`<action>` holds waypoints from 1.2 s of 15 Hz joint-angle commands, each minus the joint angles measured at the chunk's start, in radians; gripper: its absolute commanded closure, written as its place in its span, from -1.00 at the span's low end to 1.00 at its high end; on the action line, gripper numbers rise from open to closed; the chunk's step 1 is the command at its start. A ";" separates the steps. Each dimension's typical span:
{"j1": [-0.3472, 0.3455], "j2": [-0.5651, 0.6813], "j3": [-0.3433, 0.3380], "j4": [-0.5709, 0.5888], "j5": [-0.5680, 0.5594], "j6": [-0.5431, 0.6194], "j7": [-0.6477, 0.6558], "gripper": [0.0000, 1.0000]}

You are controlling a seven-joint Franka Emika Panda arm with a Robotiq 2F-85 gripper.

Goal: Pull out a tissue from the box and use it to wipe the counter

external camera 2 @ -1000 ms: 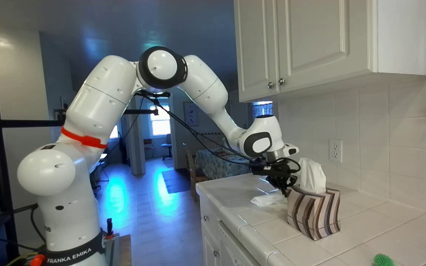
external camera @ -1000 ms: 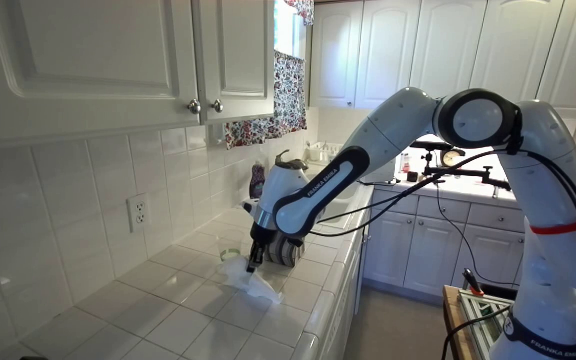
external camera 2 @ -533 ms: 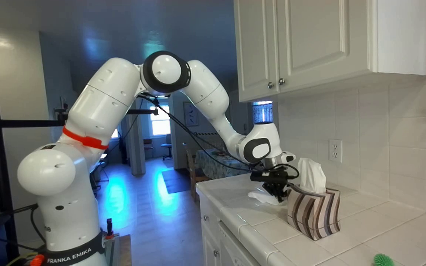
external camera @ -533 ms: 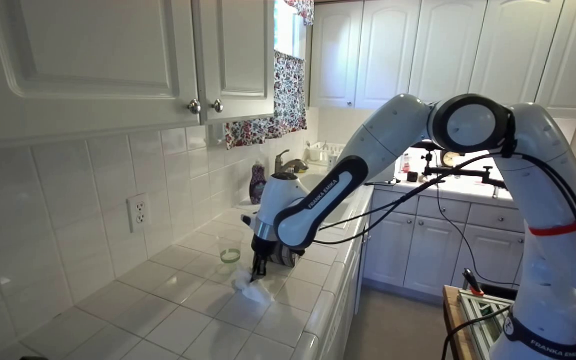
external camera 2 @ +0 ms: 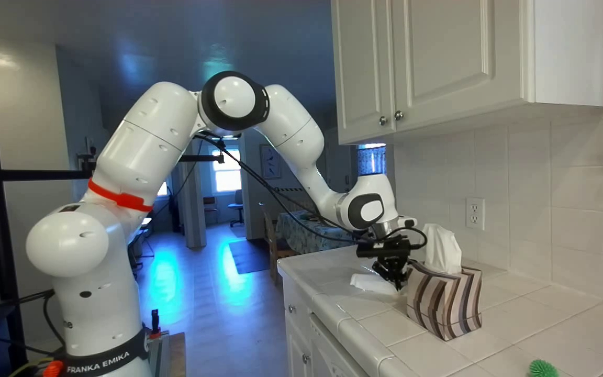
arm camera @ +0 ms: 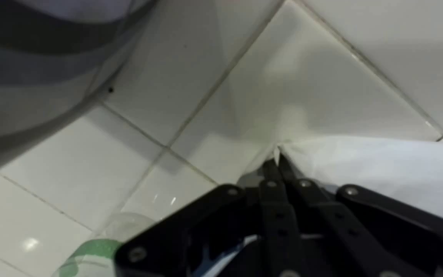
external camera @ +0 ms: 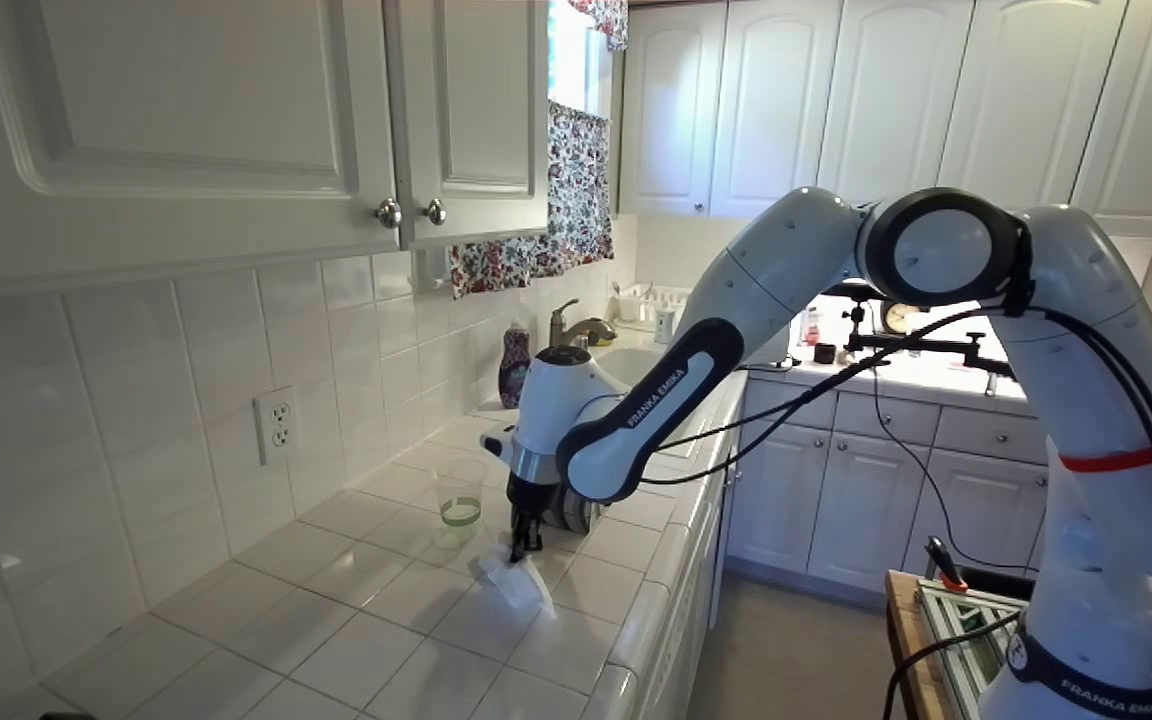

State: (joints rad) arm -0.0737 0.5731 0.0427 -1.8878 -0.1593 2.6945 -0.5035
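Note:
My gripper [arm camera: 276,163] is shut on the white tissue [arm camera: 379,165], which is pinched between the fingertips and spreads to the right in the wrist view. In both exterior views the gripper [external camera: 517,556] points down at the counter [external camera: 366,660], and the crumpled tissue [external camera: 518,588] lies against the tiles below and beside the fingertips. The striped box [external camera 2: 444,301] stands close beside the gripper [external camera 2: 398,287], with another white sheet [external camera 2: 443,248] sticking up from its top. The box [arm camera: 44,69] fills the upper left of the wrist view.
A clear cup with a green band [external camera: 460,511] stands near the wall, close to the gripper; it also shows in the wrist view [arm camera: 94,248]. A green spiky object [external camera 2: 542,368] lies near the box. Upper cabinets [external camera 2: 448,63] hang above the counter. A dark bottle [external camera: 514,368] stands farther back.
The gripper has come down a little and stands more upright, shifting slightly nearer the counter's front edge. The tissue has moved with it and looks more bunched. The box has stayed put.

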 commanded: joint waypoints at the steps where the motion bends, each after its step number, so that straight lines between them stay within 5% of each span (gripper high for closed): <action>1: 0.020 -0.032 -0.031 -0.047 -0.090 -0.025 0.015 0.99; 10: -0.027 -0.041 0.069 -0.074 -0.045 -0.059 -0.060 0.99; 18: -0.025 -0.039 0.003 -0.051 -0.088 -0.069 -0.016 0.99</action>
State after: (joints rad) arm -0.0826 0.5363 0.0597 -1.9279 -0.2417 2.6335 -0.5177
